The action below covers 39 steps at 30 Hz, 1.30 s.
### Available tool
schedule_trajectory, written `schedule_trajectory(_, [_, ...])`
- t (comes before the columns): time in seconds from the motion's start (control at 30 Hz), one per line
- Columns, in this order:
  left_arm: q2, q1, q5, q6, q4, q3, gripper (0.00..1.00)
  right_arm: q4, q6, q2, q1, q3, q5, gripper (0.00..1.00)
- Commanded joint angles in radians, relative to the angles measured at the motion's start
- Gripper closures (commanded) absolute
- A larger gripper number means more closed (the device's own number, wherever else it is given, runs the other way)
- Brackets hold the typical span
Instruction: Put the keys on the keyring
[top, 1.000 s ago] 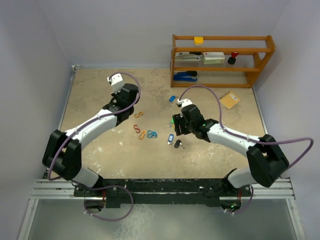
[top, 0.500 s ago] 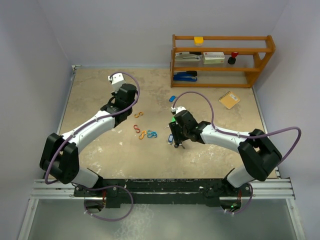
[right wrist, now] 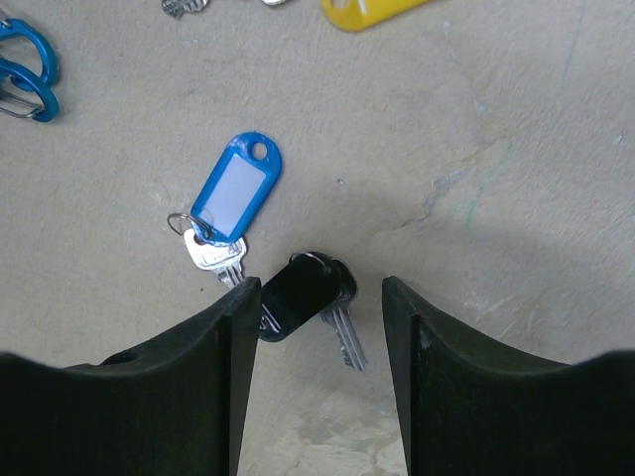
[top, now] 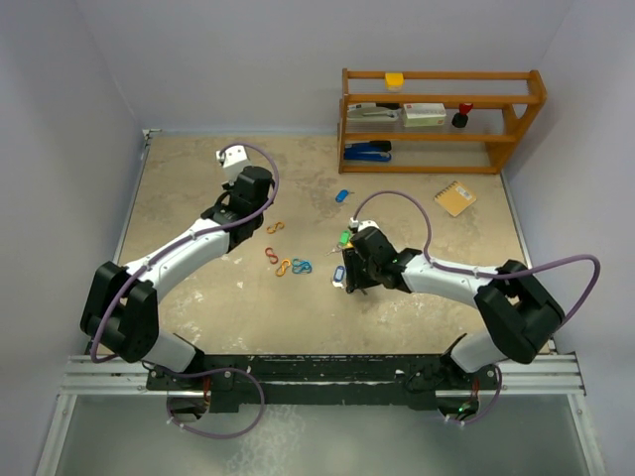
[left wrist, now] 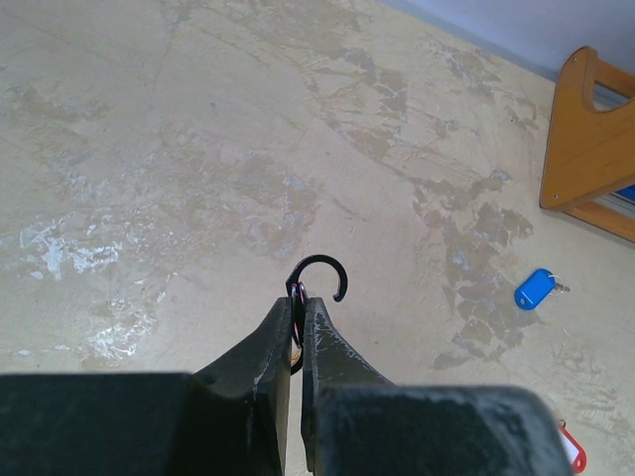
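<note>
Right wrist view: right end effector (right wrist: 318, 290) gapes around black-tagged key (right wrist: 298, 297).

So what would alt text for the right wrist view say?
The open right gripper hangs over a black-tagged key lying between its fingers on the beige table. A blue-tagged key lies just left of it.

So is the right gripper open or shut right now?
Open. The right gripper shows its fingers well apart in the wrist view, with the black-tagged key lying on the table between them.
</note>
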State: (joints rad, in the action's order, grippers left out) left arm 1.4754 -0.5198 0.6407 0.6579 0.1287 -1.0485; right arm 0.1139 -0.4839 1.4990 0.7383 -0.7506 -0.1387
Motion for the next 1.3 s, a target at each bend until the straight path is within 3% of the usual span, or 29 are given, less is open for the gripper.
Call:
schedule_trajectory(0.0, [0.003, -0.005, -0.001, -0.023, -0.021, 0.001, 1.0, -0.075, -0.112, -0.072, -0.001, 0.059, 0.024, 0.46])
schedule_trajectory(1.0, [0.014, -0.003, 0.022, -0.04, -0.02, 0.012, 1.0, -0.207, -0.202, -0.01, 0.018, 0.109, 0.047, 0.57])
schedule_trajectory(1.27, [0.023, -0.004, 0.022, -0.045, -0.023, 0.013, 1.0, -0.185, -0.116, -0.075, 0.053, 0.098, -0.073, 0.59])
